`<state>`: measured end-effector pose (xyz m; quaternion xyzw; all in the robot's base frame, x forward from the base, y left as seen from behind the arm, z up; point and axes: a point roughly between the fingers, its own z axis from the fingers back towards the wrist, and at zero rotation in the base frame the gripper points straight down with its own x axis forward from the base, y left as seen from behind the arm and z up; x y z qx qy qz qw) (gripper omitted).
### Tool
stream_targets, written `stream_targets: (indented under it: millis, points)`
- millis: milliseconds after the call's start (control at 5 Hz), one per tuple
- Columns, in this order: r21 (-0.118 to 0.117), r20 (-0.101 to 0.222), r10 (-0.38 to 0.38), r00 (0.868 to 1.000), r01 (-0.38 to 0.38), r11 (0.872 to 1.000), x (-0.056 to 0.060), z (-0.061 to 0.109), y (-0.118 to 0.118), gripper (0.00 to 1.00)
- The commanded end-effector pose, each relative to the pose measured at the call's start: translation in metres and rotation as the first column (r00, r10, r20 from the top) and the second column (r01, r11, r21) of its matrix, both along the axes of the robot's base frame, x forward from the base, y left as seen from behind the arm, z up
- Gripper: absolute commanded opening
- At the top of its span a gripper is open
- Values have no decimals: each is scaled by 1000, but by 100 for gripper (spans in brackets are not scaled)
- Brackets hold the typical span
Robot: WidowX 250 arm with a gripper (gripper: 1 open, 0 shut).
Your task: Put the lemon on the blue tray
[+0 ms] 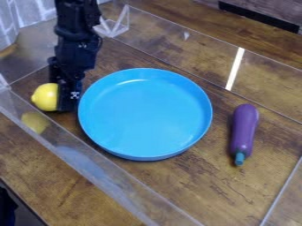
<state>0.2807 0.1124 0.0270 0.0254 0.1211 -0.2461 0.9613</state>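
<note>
Your gripper (55, 94) pinches the lemon (45, 97) near the tabletop's (177, 190) left edge. Next, lift it over the blue tray (144, 113).

A purple eggplant (242, 132) lies on the wooden table (141, 190), perhaps under clear sheeting

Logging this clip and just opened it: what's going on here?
A single robot arm is down at the left of the table, its gripper shut beside the lemon, which sits on the wood just left of the blue tray. Whether the jaws actually hold the lemon cannot be told from this view. The tray has nothing in it, so the lemon is not yet placed. An eggplant lies apart, to the right of the tray.
</note>
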Motion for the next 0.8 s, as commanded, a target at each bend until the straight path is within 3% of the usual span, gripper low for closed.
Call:
stream_targets:
  millis: [0, 600]
  points:
    - [29, 49, -36, 998, 34, 999, 14, 17, 0, 0]
    - [80, 29, -95, 995, 92, 993, 21, 27, -5, 0]
